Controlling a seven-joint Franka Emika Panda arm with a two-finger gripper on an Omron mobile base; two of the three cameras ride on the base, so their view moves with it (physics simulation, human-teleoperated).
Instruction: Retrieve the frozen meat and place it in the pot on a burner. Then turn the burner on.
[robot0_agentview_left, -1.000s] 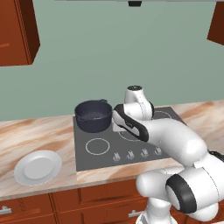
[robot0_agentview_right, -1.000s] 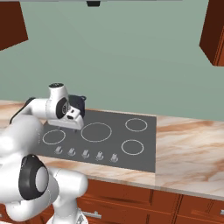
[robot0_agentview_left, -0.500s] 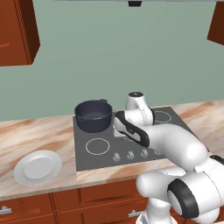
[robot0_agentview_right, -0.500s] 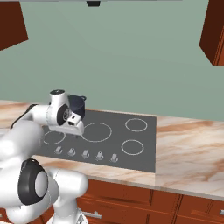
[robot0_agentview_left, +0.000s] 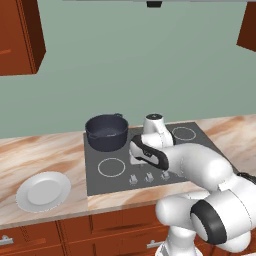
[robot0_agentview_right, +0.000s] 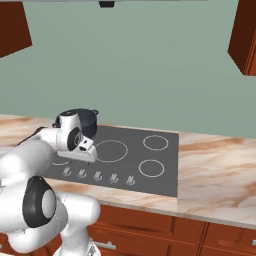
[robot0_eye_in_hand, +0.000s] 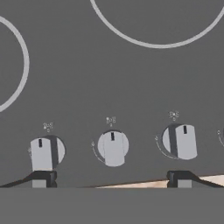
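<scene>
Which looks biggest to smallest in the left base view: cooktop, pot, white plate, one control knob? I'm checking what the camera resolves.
1. cooktop, the largest by far.
2. white plate and pot look about alike; the plate lies nearer the camera, so I won't rank them.
3. control knob, smallest.

Pot (robot0_agentview_left: 106, 132) sits on rear-left burner of dark cooktop (robot0_agentview_left: 100, 175). White plate (robot0_agentview_left: 44, 190) lies on marble counter (robot0_agentview_left: 20, 155), left of cooktop. Arm bends low over the knob row (robot0_agentview_left: 149, 177).

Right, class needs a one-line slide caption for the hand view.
Open hand poised above the cooktop, its second knob from the left between the fingertips.
</scene>
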